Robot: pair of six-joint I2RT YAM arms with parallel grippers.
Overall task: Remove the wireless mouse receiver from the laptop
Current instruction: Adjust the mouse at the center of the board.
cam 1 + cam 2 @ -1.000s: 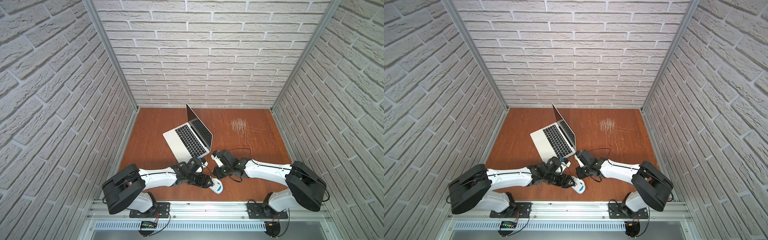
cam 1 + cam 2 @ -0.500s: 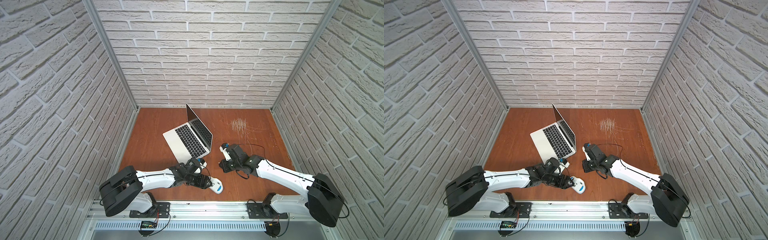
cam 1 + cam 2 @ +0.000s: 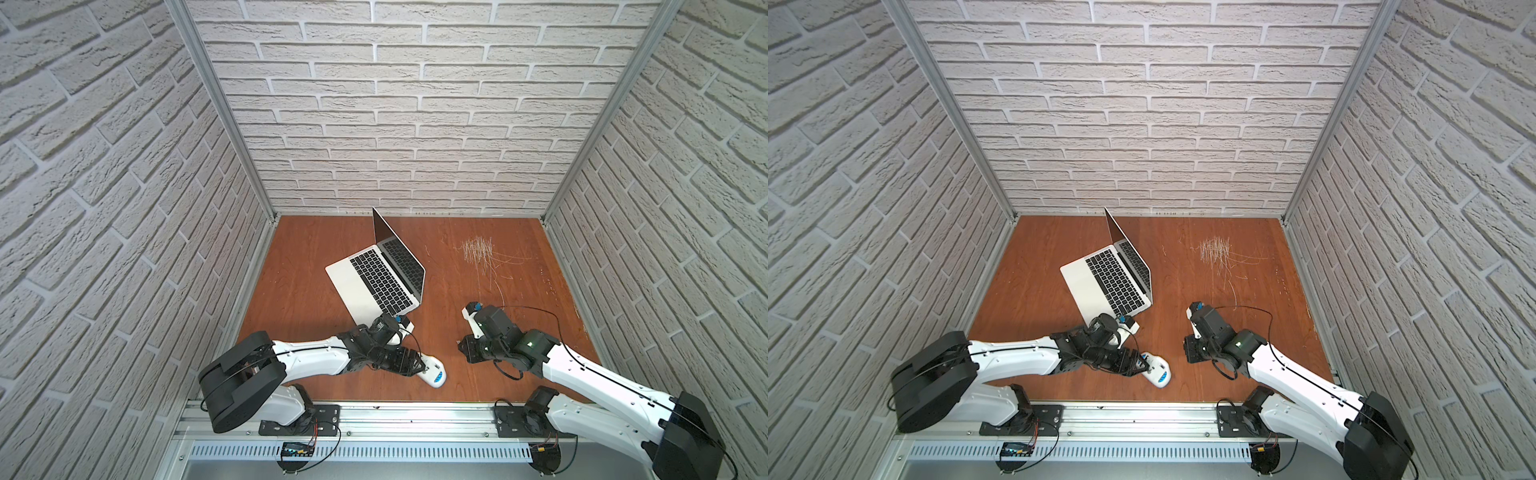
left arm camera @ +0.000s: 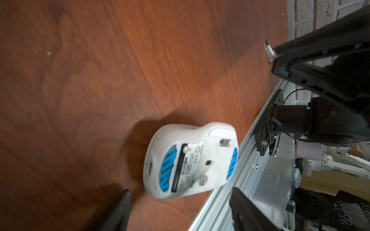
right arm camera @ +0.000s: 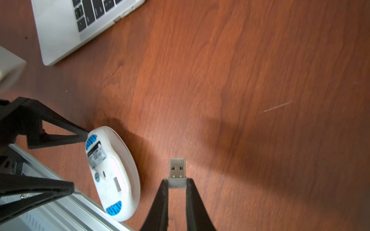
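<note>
**Two-arm workcell, seen from above and from both wrists.** The landmark is the laptop (image 3: 376, 278). It stands open and cornerwise on the brown wooden table (image 3: 307, 299), with its screen raised along its right side.

The wireless mouse receiver (image 5: 177, 172) is out of the laptop and well apart from it. It is off the laptop's near right side, above bare table. The right gripper (image 5: 177, 183) is closed on it: the two black fingertips (image 5: 165, 186) pinch the receiver's grey cap, and the metal plug projects free beyond them.

The left gripper (image 4: 180, 189) stands wide apart and grasps nothing. Its fingers flank one end of a white mouse (image 3: 432, 372); whether they touch it cannot be judged. The mouse lies underside up, between the left gripper and the receiver. It is on the near side of the laptop, close to the front rail (image 3: 374, 415).

In both top views the left arm's wrist (image 3: 384, 328) overlaps the laptop's nearest corner and covers it. A patch of pale scratches (image 3: 478, 251) marks the table to the right of the laptop.

**Count:**
- one laptop
- one receiver
- one mouse, with two blue pads (image 4: 168, 166) on its underside
- two arms and two grippers
- three brick-pattern walls (image 3: 395, 104)
</note>
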